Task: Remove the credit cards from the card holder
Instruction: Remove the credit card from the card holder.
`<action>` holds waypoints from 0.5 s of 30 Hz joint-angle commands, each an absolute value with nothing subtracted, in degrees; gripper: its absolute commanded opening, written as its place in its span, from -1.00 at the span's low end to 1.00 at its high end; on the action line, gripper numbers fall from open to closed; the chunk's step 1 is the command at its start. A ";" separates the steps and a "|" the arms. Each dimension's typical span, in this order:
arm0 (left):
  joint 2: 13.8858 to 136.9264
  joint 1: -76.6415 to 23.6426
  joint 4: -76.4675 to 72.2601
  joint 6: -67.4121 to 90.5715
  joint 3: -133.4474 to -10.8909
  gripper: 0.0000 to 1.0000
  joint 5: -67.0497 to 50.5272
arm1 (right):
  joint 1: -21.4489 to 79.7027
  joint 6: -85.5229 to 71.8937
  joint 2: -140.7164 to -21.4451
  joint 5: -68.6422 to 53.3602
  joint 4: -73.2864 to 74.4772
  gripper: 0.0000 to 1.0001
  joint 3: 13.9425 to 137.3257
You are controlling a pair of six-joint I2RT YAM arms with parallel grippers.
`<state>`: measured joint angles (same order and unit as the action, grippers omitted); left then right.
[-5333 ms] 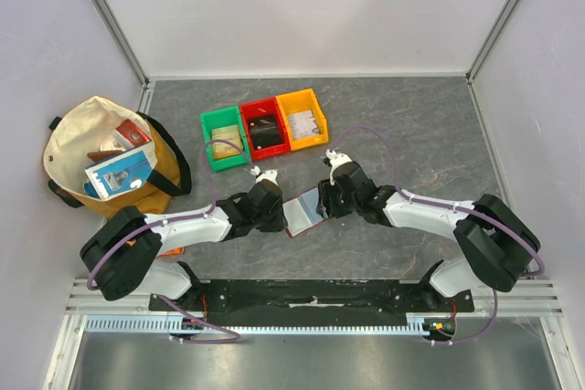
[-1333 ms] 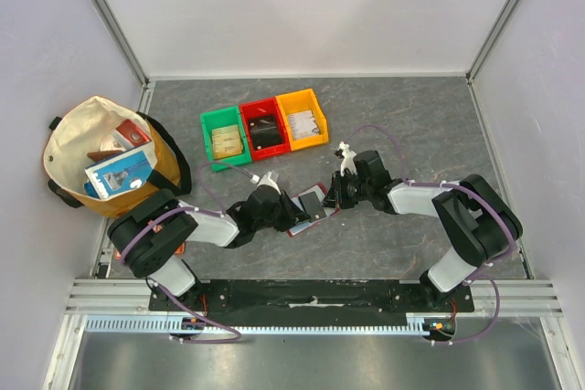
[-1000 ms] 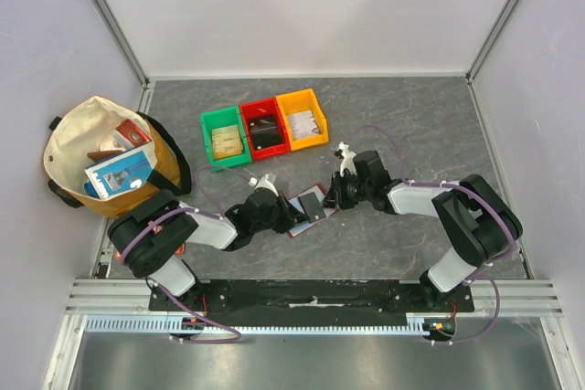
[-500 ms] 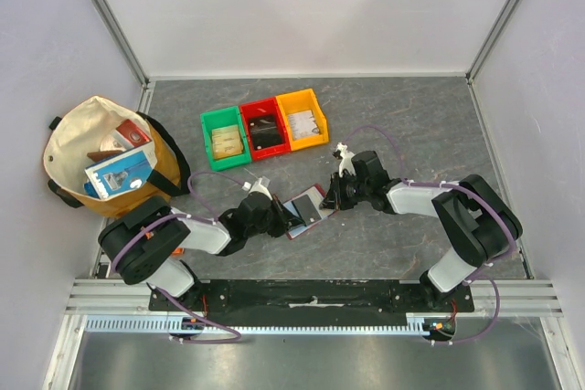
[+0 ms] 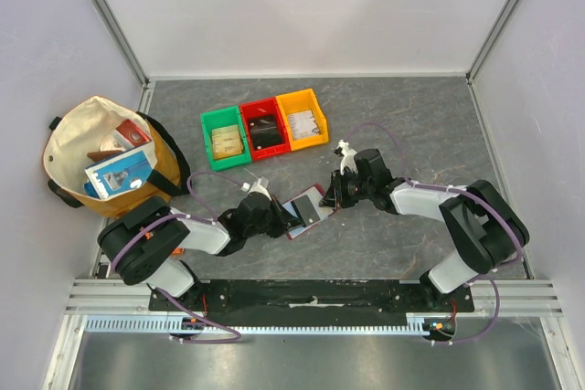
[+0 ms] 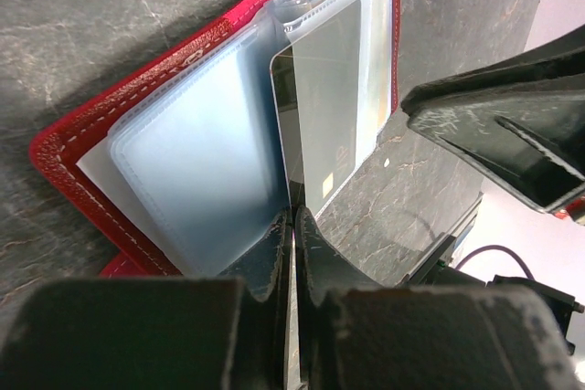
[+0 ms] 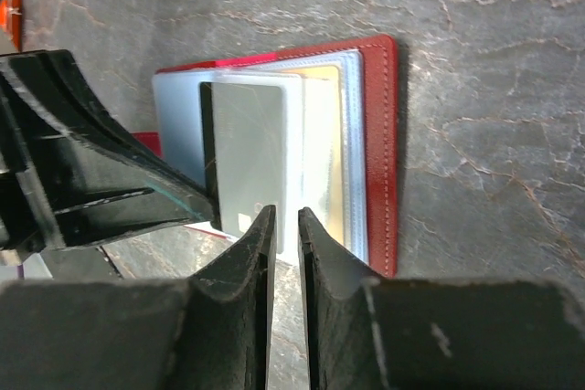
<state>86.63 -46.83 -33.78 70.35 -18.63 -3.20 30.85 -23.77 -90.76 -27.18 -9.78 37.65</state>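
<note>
Top external: on table (image 5: pixel 411 125), between the arms, holder (image 5: pixel 316 198) lies open and no card is free yet; left gripper (image 6: pixel 292 216) is clamped on one card (image 6: pixel 324 107) partly out of its sleeve, right gripper (image 7: pixel 286 216) has jaws a slit apart at the sleeves' edge, grip unclear, and at least one more card sits sleeved.

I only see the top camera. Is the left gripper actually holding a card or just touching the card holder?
Observer: On the left wrist view, the left gripper is shut on a grey card at its edge.
Operator: Is it out of its sleeve?
Observer: Partly; one edge strip is bare, the rest lies under the clear sleeve.
Operator: And the right gripper?
Observer: Its jaws stand narrowly apart over the card holder pages; whether they grip is unclear.
</note>
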 commanded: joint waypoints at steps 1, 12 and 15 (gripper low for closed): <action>85.78 -46.49 -32.43 70.23 -18.81 -0.90 -2.81 | 30.85 -23.55 -88.50 -31.19 -12.13 -0.55 39.02; 85.34 -46.49 -32.17 70.31 -18.72 -0.93 -2.90 | 31.29 -25.49 -95.62 -34.46 -13.72 -0.56 38.93; 84.55 -46.49 -31.82 70.31 -18.37 -0.93 -2.37 | 30.94 -24.79 -96.33 -32.70 -11.52 -0.56 39.20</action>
